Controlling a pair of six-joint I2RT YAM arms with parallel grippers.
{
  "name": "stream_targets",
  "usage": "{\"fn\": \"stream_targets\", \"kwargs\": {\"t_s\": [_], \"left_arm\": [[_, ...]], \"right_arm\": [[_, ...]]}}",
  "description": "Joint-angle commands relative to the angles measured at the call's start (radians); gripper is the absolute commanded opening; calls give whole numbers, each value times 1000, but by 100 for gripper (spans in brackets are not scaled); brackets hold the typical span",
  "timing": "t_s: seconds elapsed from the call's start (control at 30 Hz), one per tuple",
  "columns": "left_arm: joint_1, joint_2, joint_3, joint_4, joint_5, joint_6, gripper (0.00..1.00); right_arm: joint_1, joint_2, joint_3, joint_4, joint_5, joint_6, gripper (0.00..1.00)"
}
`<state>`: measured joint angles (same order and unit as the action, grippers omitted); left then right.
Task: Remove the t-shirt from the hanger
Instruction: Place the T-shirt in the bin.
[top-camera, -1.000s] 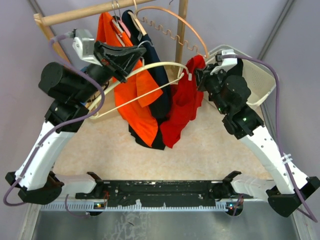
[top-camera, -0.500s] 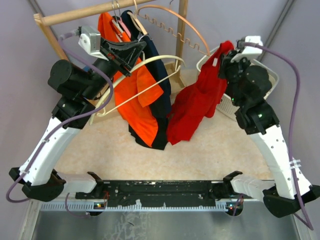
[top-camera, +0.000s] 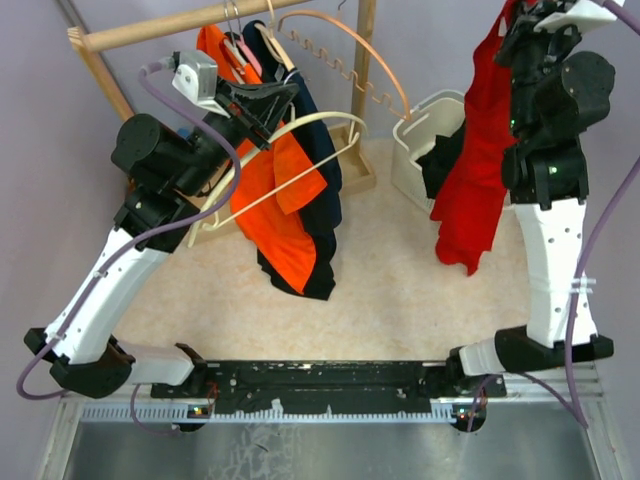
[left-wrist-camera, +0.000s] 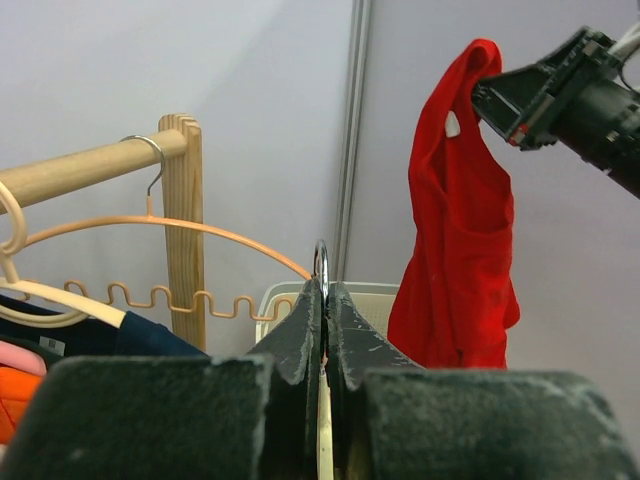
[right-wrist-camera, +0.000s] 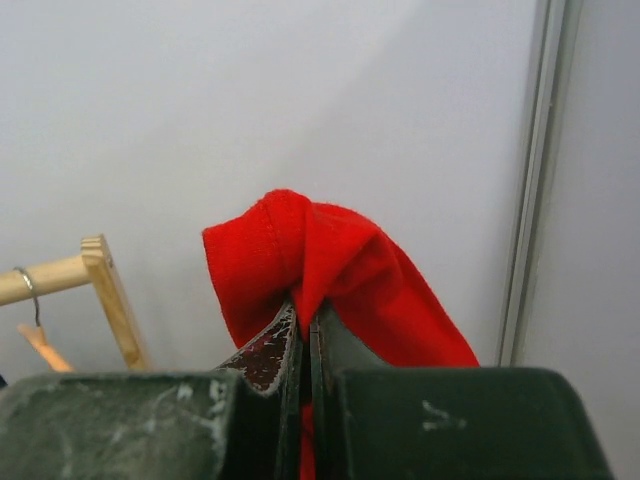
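The red t-shirt hangs free at the right, clear of the hanger, with my right gripper shut on its top fold high above the basket. In the right wrist view the red cloth bunches over the shut gripper. The bare cream hanger stays at the left, and my left gripper is shut on it near its hook. The left wrist view has the metal hook pinched in the gripper, with the t-shirt off to the right.
A wooden rack rail crosses the back left, carrying an orange shirt, a navy garment and an empty peach hanger. A white basket with dark cloth inside stands behind the hanging t-shirt.
My right arm has swung up and to the right with the red t-shirt, drawing it off the cream hanger. The left arm has shifted the hanger slightly.
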<state>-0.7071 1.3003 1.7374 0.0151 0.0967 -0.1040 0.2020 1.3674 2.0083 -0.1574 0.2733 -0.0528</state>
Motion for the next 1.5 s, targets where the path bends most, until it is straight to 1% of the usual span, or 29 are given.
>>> {"fn": "stream_targets", "kwargs": {"t_s": [0.0, 0.17, 0.27, 0.33, 0.47, 0.57, 0.7, 0.87, 0.97, 1.07, 1.23, 1.37, 1.4, 1.47], "left_arm": [[-5, 9, 12, 31, -12, 10, 0], [-5, 31, 23, 30, -8, 7, 0], [-5, 42, 25, 32, -9, 4, 0], [-5, 47, 26, 33, -9, 2, 0], [-5, 51, 22, 36, -6, -4, 0], [-5, 49, 16, 38, -7, -8, 0], [-5, 50, 12, 42, -6, -13, 0], [-5, 55, 11, 45, -2, -22, 0], [-5, 57, 8, 47, -1, -23, 0], [-5, 56, 2, 51, -4, -23, 0], [-5, 49, -17, 69, -30, -32, 0], [-5, 40, -31, 79, -21, -29, 0], [-5, 38, -31, 79, -16, -28, 0], [-5, 35, -30, 69, -8, -27, 0]], "right_arm": [[-72, 104, 144, 79, -128, 55, 0], [-122, 233, 309, 110, -184, 92, 0], [-150, 316, 417, 125, -191, 118, 0], [-175, 352, 451, 148, -189, 145, 0], [-230, 392, 460, 191, -189, 204, 0], [-264, 427, 460, 193, -185, 219, 0], [-306, 487, 456, 164, -197, 248, 0], [-346, 558, 442, 100, -213, 247, 0], [-370, 560, 385, 56, -238, 261, 0], [-375, 516, 257, 31, -268, 264, 0], [-365, 360, -45, 37, -279, 272, 0], [-323, 208, -253, 33, -266, 242, 0], [-313, 193, -283, 11, -265, 236, 0], [-301, 187, -303, -104, -287, 238, 0]]}}
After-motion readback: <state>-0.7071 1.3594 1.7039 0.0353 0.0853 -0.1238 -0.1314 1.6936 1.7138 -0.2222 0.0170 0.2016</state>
